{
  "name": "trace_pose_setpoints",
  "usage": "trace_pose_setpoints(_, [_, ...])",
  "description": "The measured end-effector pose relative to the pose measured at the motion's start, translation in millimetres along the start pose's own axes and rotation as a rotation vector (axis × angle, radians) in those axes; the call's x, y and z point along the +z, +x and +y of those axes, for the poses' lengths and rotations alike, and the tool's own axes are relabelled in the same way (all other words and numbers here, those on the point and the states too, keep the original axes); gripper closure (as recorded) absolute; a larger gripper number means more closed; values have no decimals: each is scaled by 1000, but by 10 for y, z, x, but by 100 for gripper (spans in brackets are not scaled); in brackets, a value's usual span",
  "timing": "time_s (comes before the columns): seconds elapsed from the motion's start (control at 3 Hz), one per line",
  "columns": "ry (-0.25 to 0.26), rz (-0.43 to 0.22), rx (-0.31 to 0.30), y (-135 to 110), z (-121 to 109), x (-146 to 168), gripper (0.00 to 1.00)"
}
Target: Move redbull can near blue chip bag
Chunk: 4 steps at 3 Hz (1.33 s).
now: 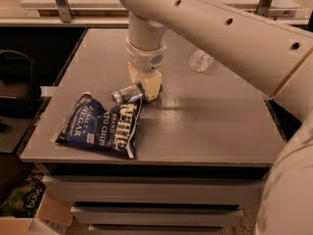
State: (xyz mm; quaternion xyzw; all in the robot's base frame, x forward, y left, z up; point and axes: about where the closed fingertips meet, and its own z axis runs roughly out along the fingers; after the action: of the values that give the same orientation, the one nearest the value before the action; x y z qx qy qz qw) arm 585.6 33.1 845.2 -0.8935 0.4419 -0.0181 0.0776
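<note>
We note the gripper (142, 88) low over the middle of the grey table (210, 121), hanging from the wrist of the cream arm (220, 28). Its fingers are clamped on the redbull can (124, 95). The can lies on its side with its silver top pointing left. It sits at the upper right corner of the blue chip bag (100, 127); we cannot tell whether can and bag touch. The bag lies flat on the front left part of the table, its lower corner close to the front edge and its left tip near the left edge. A clear water bottle (200, 60) lies farther back on the right, well apart from the can. Bare tabletop runs from the gripper to the right edge.
</note>
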Motion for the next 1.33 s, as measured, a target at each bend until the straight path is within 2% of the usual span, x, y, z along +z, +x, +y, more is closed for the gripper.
trace_pose_setpoints(0.33, [-2, 3, 13, -14, -43, 42, 82])
trace_pose_setpoints(1.33, [-25, -1, 29, 44, -84, 116, 12])
